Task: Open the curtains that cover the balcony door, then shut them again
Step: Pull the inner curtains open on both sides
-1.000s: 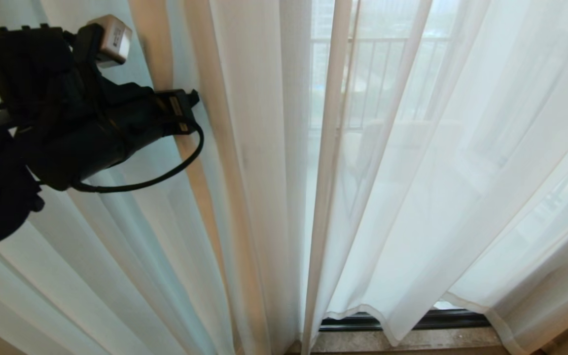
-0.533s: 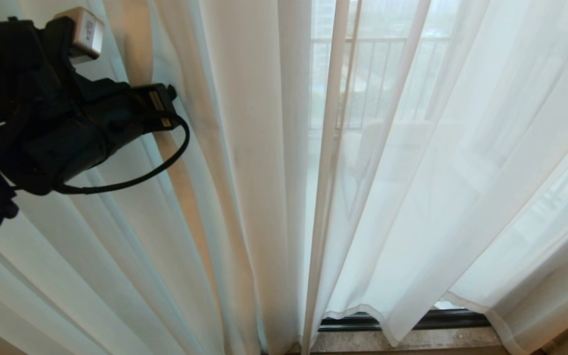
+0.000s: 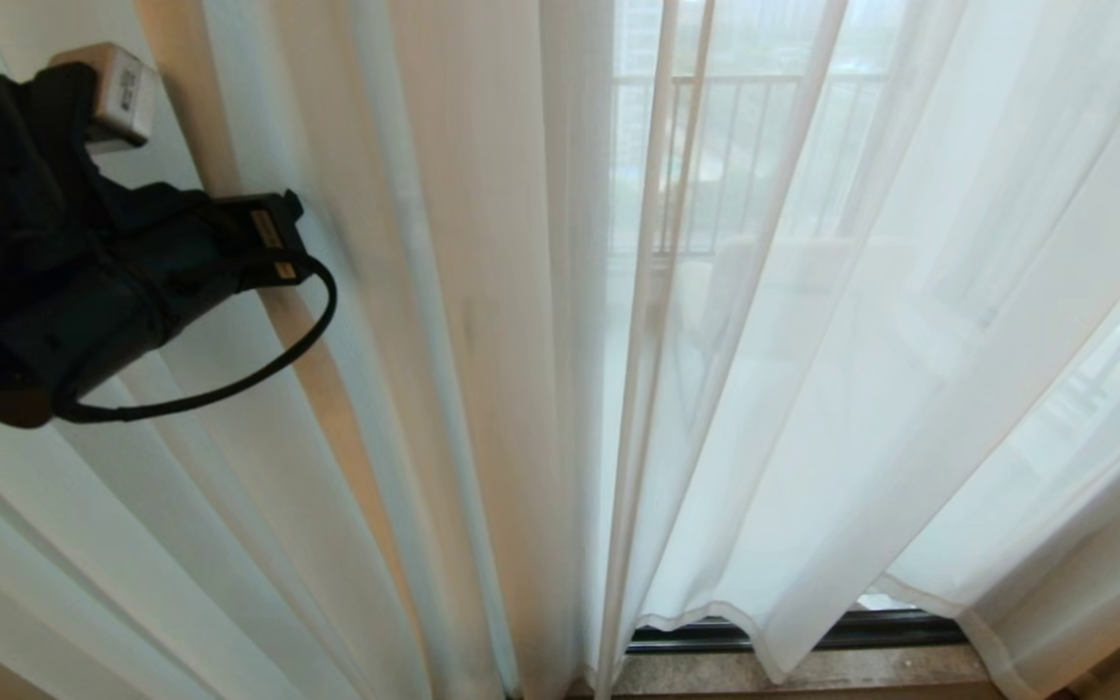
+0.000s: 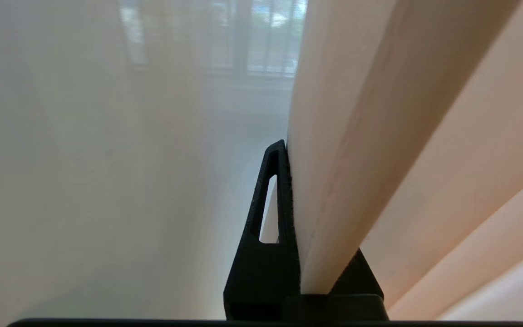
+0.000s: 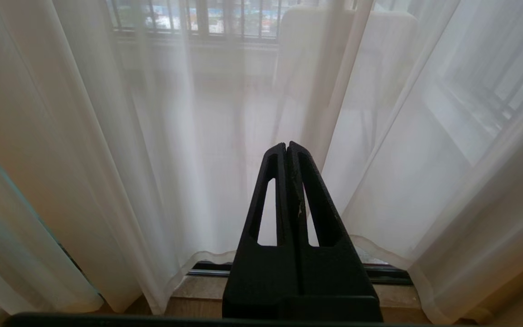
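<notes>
Right now the left gripper (image 4: pixel 288 181) is pinched shut on a tall fold of the curtains (image 3: pixel 482 321), which hang straight up and down. More cloth hangs to its right. The right gripper (image 5: pixel 287 181) is shut on nothing, lower down, facing the balcony door (image 5: pixel 379 272).

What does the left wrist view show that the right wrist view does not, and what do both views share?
Only the left wrist view: the left gripper shut on a tan fold of the curtain, which hides one finger.
Only the right wrist view: the right gripper shut on nothing, the curtains' hemmed bottom edge and the dark door track.
Both: sheer white curtains with railing bars seen through them.
</notes>
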